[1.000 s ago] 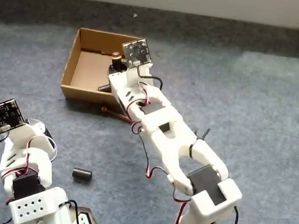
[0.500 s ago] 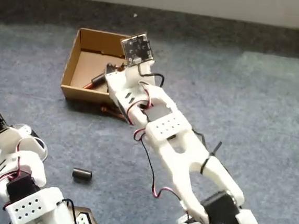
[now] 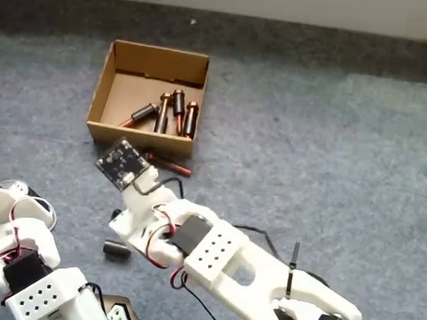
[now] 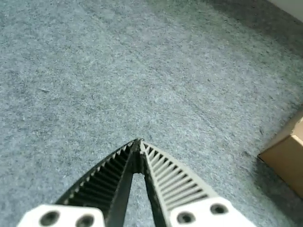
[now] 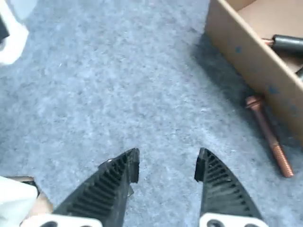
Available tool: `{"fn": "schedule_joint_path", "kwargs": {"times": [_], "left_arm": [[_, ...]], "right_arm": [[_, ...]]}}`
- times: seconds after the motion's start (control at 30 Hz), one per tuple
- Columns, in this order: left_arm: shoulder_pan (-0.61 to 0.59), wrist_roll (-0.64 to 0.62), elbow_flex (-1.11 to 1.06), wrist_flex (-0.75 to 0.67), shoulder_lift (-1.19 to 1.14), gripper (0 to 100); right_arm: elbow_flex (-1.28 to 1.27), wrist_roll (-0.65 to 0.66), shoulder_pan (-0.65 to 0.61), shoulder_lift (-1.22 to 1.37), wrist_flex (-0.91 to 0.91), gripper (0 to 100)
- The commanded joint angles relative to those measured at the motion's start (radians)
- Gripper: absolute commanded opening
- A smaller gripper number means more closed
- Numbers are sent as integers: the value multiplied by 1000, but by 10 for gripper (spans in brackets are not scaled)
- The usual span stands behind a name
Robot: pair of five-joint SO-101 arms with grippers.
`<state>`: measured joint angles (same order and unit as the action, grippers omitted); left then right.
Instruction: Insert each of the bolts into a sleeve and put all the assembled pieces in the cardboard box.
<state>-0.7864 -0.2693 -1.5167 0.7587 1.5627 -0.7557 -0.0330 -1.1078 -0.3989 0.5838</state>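
Since four assembled pieces [image 3: 174, 113] already lie in the cardboard box [image 3: 99, 94], you have one copper bolt [image 5: 267, 137] left, on the carpeted counter [image 3: 346, 179] just beside the box wall nearest the arms. One black sleeve [image 3: 116, 249] lies well apart, by the arm bases. Your right jaws hang spread and empty near the sleeve; the left jaws are pressed together on nothing. Set the right jaws down over the sleeve and grip it, leaving the bolt where it lies.
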Motion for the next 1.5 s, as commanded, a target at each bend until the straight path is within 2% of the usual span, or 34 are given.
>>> {"fn": "schedule_joint_path", "kwargs": {"times": [0.0, 0.3, 0.47, 0.6, 0.97, 1.2, 1.3, 1.47], "left_arm": [[-28, -9, 28, -23, 5, 8], [-119, -55, 25, -46, 5, 8], [-119, -57, 21, -64, -2, 8], [-113, -57, 21, -66, 1, 8], [-113, -57, 8, -86, 4, 8], [-113, -57, 8, -84, 4, 8], [-113, -57, 8, -84, 4, 8], [-113, -57, 8, -83, 4, 8]], "right_arm": [[5, -8, -77, -41, 4, 180], [85, -9, -122, 248, 18, 183], [225, -14, -120, 358, 160, 183], [291, -71, -122, 421, 209, 183], [311, 12, -124, 570, 208, 176], [311, 23, -122, 576, 168, 2], [309, 83, -120, 572, 168, 5], [311, 95, -87, 568, 171, 8]]}}
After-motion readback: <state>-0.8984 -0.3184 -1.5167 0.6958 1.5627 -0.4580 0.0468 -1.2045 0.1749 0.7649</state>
